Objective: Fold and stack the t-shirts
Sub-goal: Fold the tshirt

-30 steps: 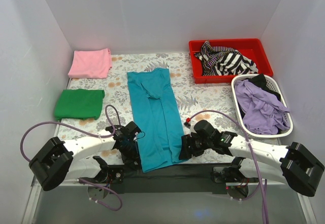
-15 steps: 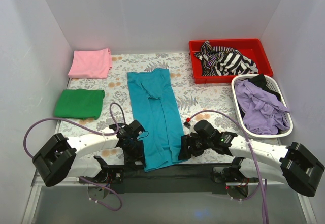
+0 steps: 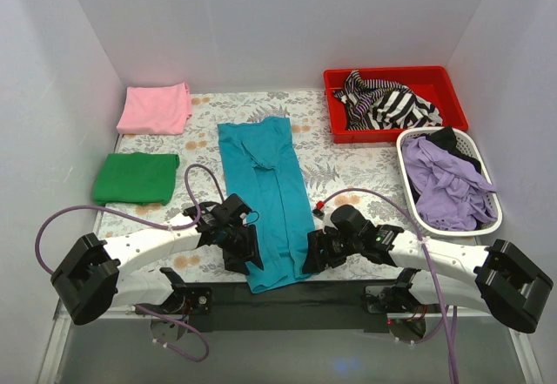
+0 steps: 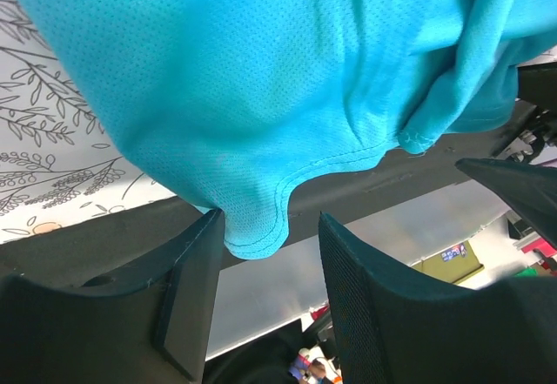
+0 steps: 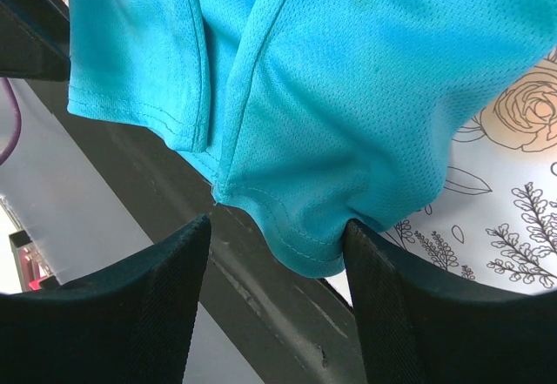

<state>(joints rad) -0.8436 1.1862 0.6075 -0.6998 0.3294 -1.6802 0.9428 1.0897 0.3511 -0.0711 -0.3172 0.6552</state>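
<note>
Where the teal t-shirt lies lengthwise on the desk, its near hem is straddled by the left claw and the right claw, both set wide apart.

We see a table with a long shirt lying down its middle. To its left lies the back folded shirt, and before that the front folded shirt. At the far right a tray holds a cloth heap. A basket before it holds more cloth. The left gripper sits at the long shirt's near left corner, and the right gripper at its near right.
</note>
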